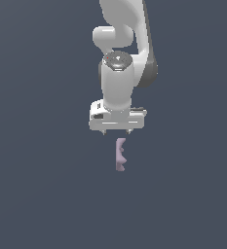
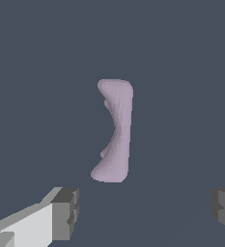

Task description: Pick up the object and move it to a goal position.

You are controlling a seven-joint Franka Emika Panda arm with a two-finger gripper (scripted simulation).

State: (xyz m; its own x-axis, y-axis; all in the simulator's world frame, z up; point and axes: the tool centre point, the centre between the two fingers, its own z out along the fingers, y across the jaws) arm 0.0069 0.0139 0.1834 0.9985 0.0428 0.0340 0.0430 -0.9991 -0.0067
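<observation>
Fingertip pads (image 2: 65,213) sit closest to the wrist camera, grey, one at each side of the frame with a wide gap between them, so we read the hand (image 1: 117,131) as open and holding nothing. We see the pale mauve object (image 2: 115,131) lying on the dark grey surface (image 2: 181,72) beyond that gap, clear of both pads; its wavy concave edge and small dimple show on one long side. In the exterior view the object (image 1: 120,154) lies just below the white hand, elongated, notched edge toward the exterior view's right, no contact visible.
</observation>
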